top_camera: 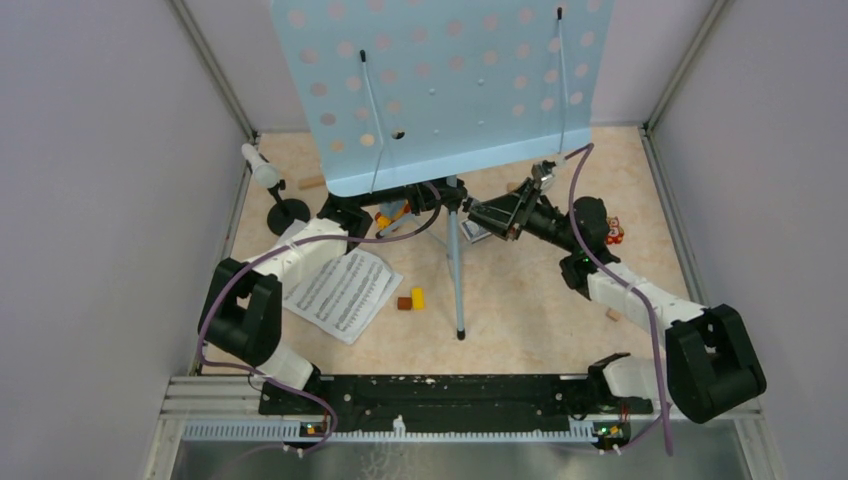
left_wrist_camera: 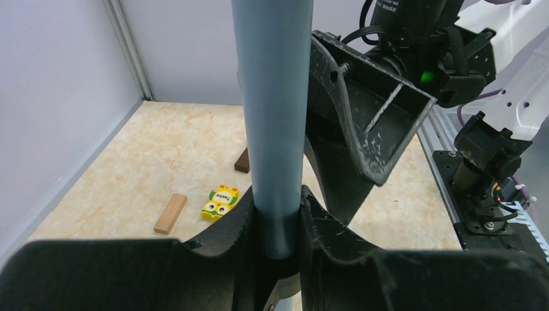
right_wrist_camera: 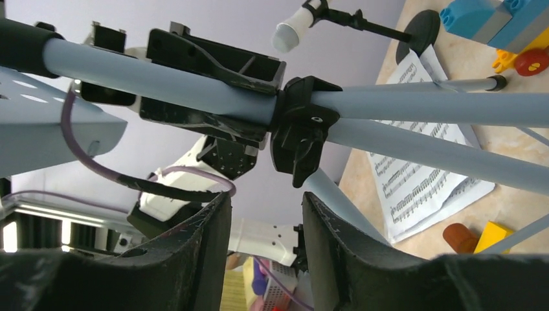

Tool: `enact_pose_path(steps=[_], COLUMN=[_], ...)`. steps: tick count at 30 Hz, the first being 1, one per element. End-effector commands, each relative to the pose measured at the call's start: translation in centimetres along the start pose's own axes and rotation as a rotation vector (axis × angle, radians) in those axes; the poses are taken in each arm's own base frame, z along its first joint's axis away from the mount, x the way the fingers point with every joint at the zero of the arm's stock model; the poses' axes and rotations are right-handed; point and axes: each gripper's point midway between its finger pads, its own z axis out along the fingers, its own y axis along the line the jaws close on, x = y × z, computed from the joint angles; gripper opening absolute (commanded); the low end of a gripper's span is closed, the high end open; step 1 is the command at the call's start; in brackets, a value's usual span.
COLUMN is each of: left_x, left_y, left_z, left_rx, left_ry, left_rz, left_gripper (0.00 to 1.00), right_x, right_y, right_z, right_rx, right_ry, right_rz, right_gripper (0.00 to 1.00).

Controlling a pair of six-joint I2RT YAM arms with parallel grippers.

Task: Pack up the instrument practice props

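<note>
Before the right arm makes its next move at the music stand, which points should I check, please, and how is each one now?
1. Left gripper clamps the stand pole: ok.
2. Right gripper has open jaws with nothing between them: ok.
3. Black knob faces the gap of the right jaws: ok.
4. Sheet music lies clear of the stand leg: cannot tell.
5. White microphone sits in its black holder: ok.

Bright, even, diffuse light with only faint shadows; the left gripper [left_wrist_camera: 277, 217] looks dark and slightly soft close-up.
</note>
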Motion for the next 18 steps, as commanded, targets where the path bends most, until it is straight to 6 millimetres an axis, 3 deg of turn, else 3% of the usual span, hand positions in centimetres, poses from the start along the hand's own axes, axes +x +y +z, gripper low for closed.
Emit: enact_pose_path(steps=[1, 4, 13, 18], left_x=[4.7, 4.6, 4.5, 4.5], left_y=[2.8, 2.8, 2.8, 2.8], left_z=[-2.2, -2.2, -2.2, -2.2], left_rx=[-0.127, -0.126, -0.127, -0.126], left_ry=[0.104, 0.103, 0.103, 0.103], left_rz=[-0.115, -0.113, -0.107, -0.110], left_gripper=[0.00, 0.00, 0.00, 0.00], right_x=[-0.4, -0.8, -1.6, -1.7], right_y=[0.8, 0.6, -0.2, 0.2], right_z=[1.4, 1.7, 2.3, 2.8], right_rx=[-0.011, -0.008, 0.015, -0.020], right_ry=[-0.007, -0.020, -0.046, -0.045], right_rz=[-0.062, -0.063, -0.068, -0.065], right_gripper=[0.42, 0.38, 0.36, 0.19])
